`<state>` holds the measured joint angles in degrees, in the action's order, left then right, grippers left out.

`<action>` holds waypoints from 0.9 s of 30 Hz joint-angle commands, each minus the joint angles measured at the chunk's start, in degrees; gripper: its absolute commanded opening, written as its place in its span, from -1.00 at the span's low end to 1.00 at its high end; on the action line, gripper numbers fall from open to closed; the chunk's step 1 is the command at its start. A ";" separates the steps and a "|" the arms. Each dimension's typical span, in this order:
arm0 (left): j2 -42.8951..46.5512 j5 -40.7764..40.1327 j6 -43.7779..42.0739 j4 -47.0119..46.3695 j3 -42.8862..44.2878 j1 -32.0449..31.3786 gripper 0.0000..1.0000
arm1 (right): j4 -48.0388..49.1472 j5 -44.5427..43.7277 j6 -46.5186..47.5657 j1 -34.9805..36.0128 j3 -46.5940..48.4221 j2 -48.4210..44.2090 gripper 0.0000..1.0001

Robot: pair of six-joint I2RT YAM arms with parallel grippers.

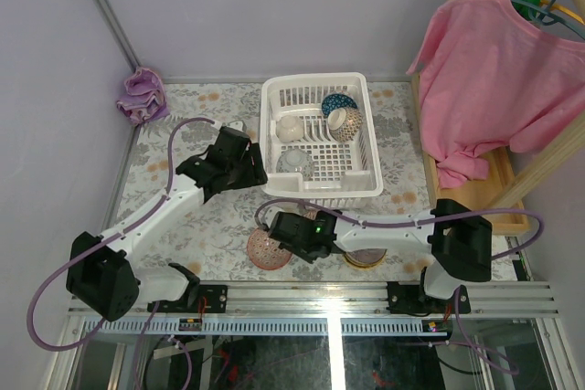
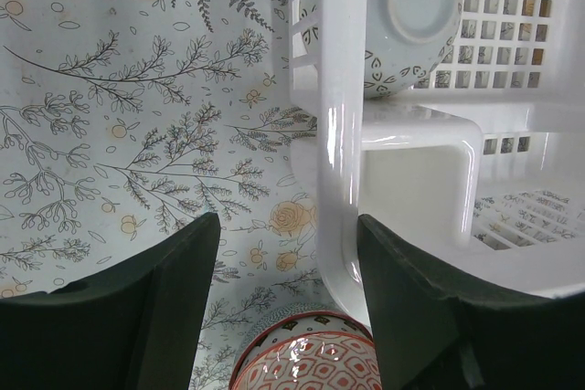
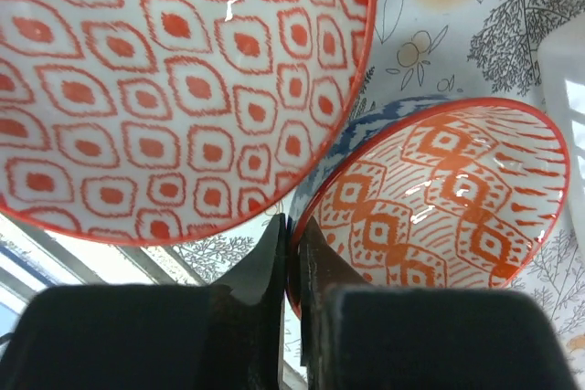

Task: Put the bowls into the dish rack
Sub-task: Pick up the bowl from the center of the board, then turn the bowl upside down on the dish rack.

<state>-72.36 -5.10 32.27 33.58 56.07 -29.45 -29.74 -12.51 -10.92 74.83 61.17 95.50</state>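
One white dish rack (image 1: 338, 189) holds four bowls: a whitish bowl (image 1: 289, 128), a blue bowl (image 1: 337, 102), a tan bowl (image 1: 346, 124) and a pale bowl (image 1: 295, 163). On the table the overhead view gives two more, a pink-red bowl (image 1: 268, 249) and a tan-yellow bowl (image 1: 366, 258) (the right wrist camera adds a smaller red-patterned bowl (image 3: 430, 198) beside the big one, so three at least). There are also two robot arms, the left arm (image 1: 151, 216) and the right arm (image 1: 393, 230), one pink shirt (image 1: 498, 89) and one purple cloth (image 1: 142, 96).

Glossy white plastic is being shown by the dish rack (image 2: 340, 134), shiny glaze by the red-patterned bowl (image 3: 164, 70). Matt cloth is being shown by the shirt (image 1: 498, 70).
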 commanded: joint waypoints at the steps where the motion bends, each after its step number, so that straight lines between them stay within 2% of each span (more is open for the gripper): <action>1: 1.56 -0.39 -1.26 1.35 0.89 0.71 0.20 | -2.55 1.82 -0.66 0.32 0.42 -3.48 -1.00; 5: 1.74 -0.15 -1.12 1.31 1.13 0.76 0.20 | -5.33 1.33 -0.19 0.23 3.70 -8.97 -1.00; 9: 1.87 0.38 -1.11 1.35 2.65 0.78 0.20 | -7.54 4.57 0.44 -0.97 9.20 -13.06 -1.00; 16: 1.62 0.95 -1.66 2.19 6.33 1.52 0.21 | -10.32 12.13 0.21 -8.42 22.81 -20.28 -1.00; 19: 0.28 1.51 -2.07 1.96 8.79 2.50 0.24 | -8.74 18.56 0.54 -17.16 28.95 -19.84 -1.00; 22: -3.36 3.17 -2.83 1.92 13.67 3.87 0.24 | -2.79 30.46 -1.02 -29.76 31.25 -16.89 -1.00; 24: -6.08 3.78 -3.44 2.07 17.69 4.59 0.24 | 4.86 39.87 -4.56 -39.22 29.88 -14.32 -1.00; 27: -10.51 5.27 -4.13 2.28 24.52 5.37 0.24 | 21.76 52.94 -14.76 -48.19 26.67 -8.42 -1.00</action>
<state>-78.67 -2.55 30.35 36.36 73.06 -25.17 -29.08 19.59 -14.66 36.64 90.45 80.09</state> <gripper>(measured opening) 0.620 0.049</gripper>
